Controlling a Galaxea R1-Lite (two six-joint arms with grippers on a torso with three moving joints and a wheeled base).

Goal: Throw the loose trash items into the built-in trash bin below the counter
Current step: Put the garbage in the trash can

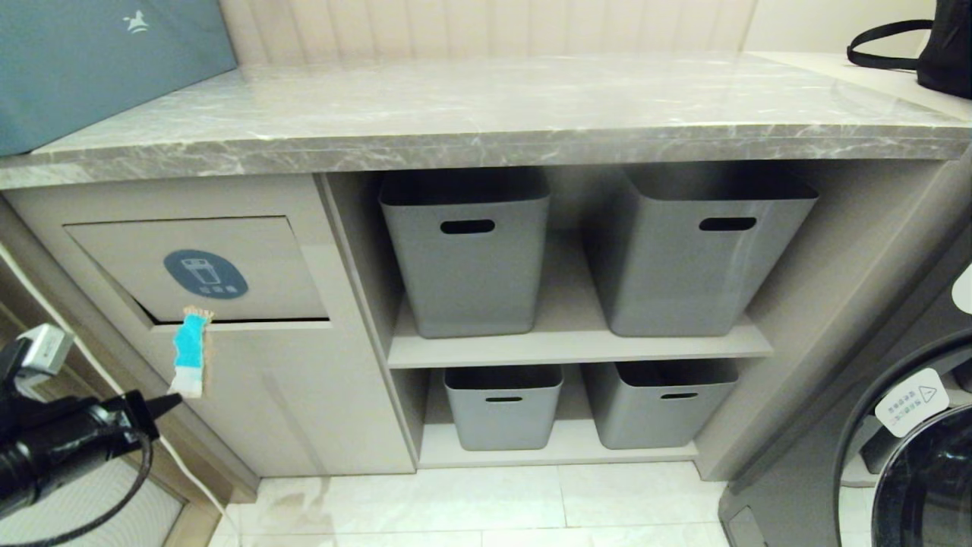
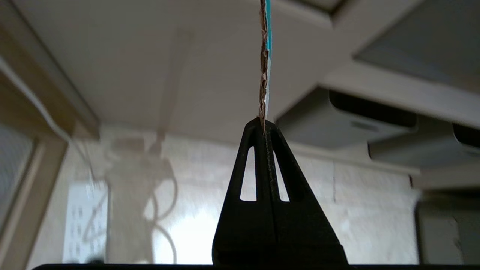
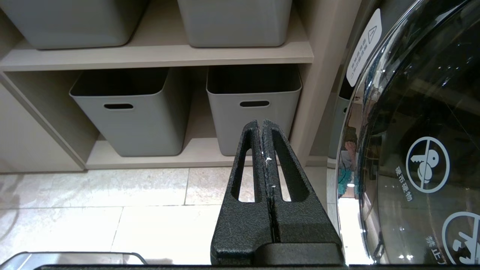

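Note:
One cyan-blue cardboard strip (image 1: 190,353) with torn tan ends stands upright, pinched at its lower end by my left gripper (image 1: 171,400), which is shut on it low at the left. The strip's top touches the lower edge of the trash bin flap (image 1: 250,258), which carries a blue-grey oval sticker (image 1: 205,273); a dark gap shows along the flap's lower left edge. In the left wrist view the strip (image 2: 265,56) rises edge-on from the shut gripper (image 2: 263,126). No second strip is in view. The grey marble counter (image 1: 486,114) runs above. My right gripper (image 3: 261,123) is shut and empty, well above the floor.
Several grey baskets (image 1: 467,251) with slot handles fill the shelves right of the bin. A washing machine door (image 1: 911,456) stands at the right, close to the right gripper. A teal box (image 1: 99,61) and a black bag (image 1: 942,45) sit on the counter.

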